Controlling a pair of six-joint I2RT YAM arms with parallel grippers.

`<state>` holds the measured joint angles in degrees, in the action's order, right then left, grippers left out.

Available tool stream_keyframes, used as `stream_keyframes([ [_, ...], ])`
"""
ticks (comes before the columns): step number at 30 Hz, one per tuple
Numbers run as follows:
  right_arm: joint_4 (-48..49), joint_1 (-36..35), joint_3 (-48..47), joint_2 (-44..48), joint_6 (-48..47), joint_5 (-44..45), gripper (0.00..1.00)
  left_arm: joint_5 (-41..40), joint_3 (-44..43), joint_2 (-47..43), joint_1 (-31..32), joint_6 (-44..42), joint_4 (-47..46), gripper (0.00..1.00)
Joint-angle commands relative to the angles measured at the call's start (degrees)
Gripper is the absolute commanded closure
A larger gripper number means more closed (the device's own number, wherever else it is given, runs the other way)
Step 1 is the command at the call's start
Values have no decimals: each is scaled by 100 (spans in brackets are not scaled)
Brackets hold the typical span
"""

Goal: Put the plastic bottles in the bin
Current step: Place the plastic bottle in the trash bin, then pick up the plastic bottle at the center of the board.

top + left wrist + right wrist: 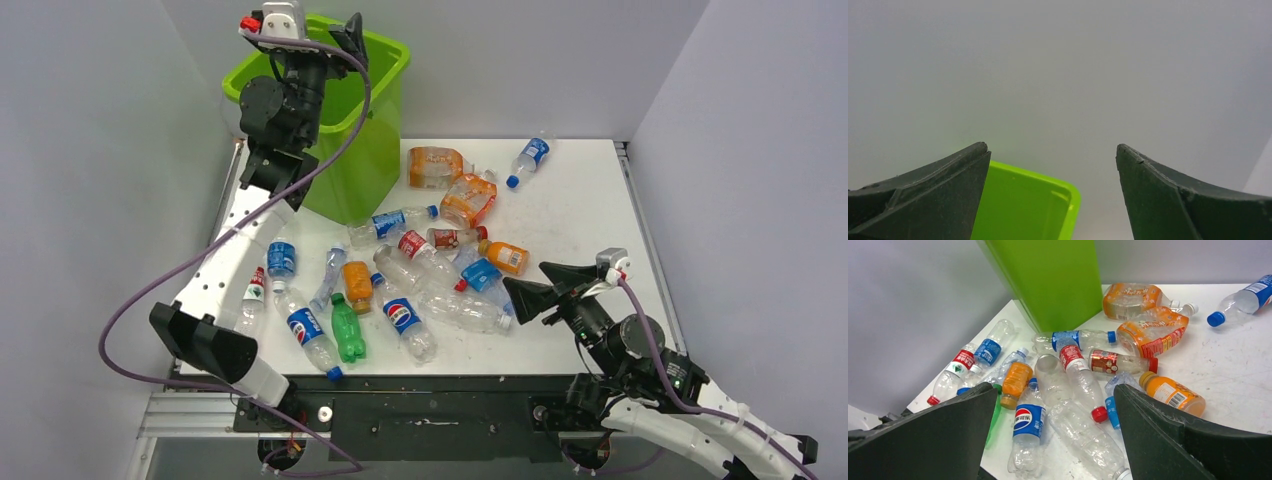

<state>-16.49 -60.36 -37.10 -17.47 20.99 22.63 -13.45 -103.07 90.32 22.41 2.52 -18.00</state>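
A: Bottles (403, 316), top view: all lie loose on the bench (590, 200), heaped from the foot of the bin (372, 160) out to mid-bench. One stray (528, 158) lies near the far edge. Bin interior is mostly hidden, so contents unknown.

B: Arms?

A: Left fingers (352, 32) are raised above the bin's mouth. Right fingers (528, 298) hover above the near right fringe of the heap, aimed into it.

B: Left wrist view?

A: Spread wide, nothing between them. A bin corner shows below, grey wall (1058, 75) beyond. The height puts them above the rim, right for a release, but they carry nothing.

B: Right wrist view?

A: Also spread wide, also empty. Framed between them are crushed clear bottles and a Pepsi bottle (1027, 420), with an orange bottle (1172, 392) just inside the left finger. The wide spread suits bottles lying crosswise.

B: Judgement?

A: Most of the heap is waiting, so plenty of the task is left. The right side looks set for the next pick. Bottles overlap and the plastic is thin and dented, so I expect rolling or slipping under a pinch. Best take a top one near its middle.
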Motion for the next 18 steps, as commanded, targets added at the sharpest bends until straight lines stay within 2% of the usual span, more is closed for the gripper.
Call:
stream_keyframes([
  [1, 122, -2, -21, -131, 221, 381, 10, 77, -141, -985, 685, -561, -349, 4],
  [6, 259, 2, 190, -409, 751, 975, 10, 308, 1188, -2089, 1832, -696, 340, 3],
  [10, -266, -1, 163, -962, 1432, 2236, 10, 273, 2431, -2782, 2657, -596, 1479, 4],
  [12, -456, 6, 120, -1355, 1716, 2546, 10, 405, 3105, -3008, 2902, -316, 2202, 4],
  [14, -422, 40, 112, -1787, 1818, 2565, 10, 753, 3582, -3157, 3026, 182, 3005, 4],
  [18, -150, 372, 115, -2503, 1889, 2216, 10, 845, 4498, -3568, 3110, 683, 3799, 4],
])
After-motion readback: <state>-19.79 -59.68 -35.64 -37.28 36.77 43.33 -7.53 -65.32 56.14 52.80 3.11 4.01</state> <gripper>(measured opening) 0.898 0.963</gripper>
